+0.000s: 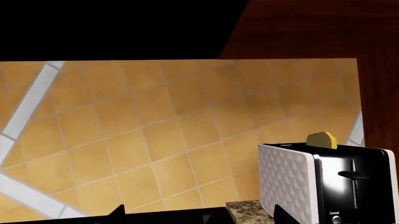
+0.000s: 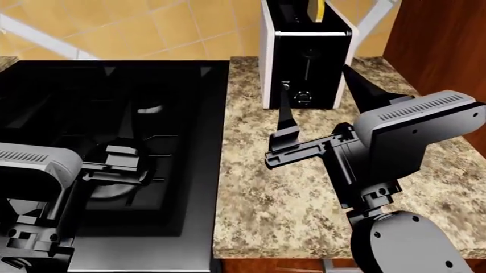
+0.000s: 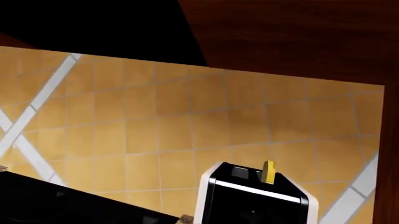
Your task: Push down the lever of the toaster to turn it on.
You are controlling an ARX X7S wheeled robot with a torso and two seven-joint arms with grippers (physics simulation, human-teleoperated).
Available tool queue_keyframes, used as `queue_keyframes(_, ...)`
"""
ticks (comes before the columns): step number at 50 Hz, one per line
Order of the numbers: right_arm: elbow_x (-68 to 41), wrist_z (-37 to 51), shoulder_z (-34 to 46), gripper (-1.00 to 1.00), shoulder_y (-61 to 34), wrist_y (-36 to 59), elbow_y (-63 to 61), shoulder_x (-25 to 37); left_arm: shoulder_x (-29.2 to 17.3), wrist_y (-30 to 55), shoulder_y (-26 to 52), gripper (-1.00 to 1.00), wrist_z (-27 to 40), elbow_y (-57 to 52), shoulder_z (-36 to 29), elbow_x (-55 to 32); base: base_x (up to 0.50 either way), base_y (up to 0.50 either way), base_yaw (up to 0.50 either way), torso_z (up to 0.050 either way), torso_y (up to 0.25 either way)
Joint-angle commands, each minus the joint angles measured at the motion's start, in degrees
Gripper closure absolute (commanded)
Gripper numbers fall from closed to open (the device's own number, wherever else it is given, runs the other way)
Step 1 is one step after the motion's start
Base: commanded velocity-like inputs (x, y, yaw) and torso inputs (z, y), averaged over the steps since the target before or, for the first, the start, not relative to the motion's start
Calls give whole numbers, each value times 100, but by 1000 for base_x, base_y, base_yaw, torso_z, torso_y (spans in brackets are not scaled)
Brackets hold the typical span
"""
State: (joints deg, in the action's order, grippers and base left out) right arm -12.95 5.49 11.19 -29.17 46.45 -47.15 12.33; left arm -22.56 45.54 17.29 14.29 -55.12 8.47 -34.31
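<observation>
The toaster [image 2: 307, 51] stands at the back of the counter, its glossy black end face toward me, with a yellow slice [image 2: 320, 8] in its top slot. The lever [image 2: 309, 54] is a small dark tab high on that face, above the round dial [image 2: 302, 98]. My right gripper [image 2: 314, 78] is open and empty. Its two fingers stand wide apart well short of the end face, at about dial height. My left gripper [image 2: 125, 165] is open and empty over the stove. The left wrist view shows the toaster [image 1: 293, 182], the lever [image 1: 352, 176] and the slice [image 1: 322, 139]. The right wrist view shows the toaster's top [image 3: 252, 196].
A black stove [image 2: 114, 102] fills the left half, beside the speckled granite counter [image 2: 288, 193]. A dark wood cabinet [image 2: 448, 40] rises right of the toaster. An orange tiled wall [image 2: 152, 28] runs behind both.
</observation>
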Motion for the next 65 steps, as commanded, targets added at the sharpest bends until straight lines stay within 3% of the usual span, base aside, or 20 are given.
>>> queue_keyframes(1, -15, 53, 42, -100, -23, 4, 41, 43, -36, -59, -18, -100, 31, 21, -30, -15, 20, 0, 0, 0, 0)
queue_keyframes(18, -209, 9, 50, -100, -1051, 669, 320, 13, -108, -51, 11, -100, 111, 7, 40, -152, 0, 0, 0, 0, 1)
queue_keyframes(34, -473, -185, -198, -100, -2206, 956, 1696, -220, -162, -119, -30, -100, 155, 17, 51, -195, 0, 0, 0, 0, 0)
queue_keyframes(65, -221, -35, 2, -100, -2593, 424, 3365, -301, -290, -140, 31, -100, 271, 50, 49, -325, 0, 0, 0, 0, 0)
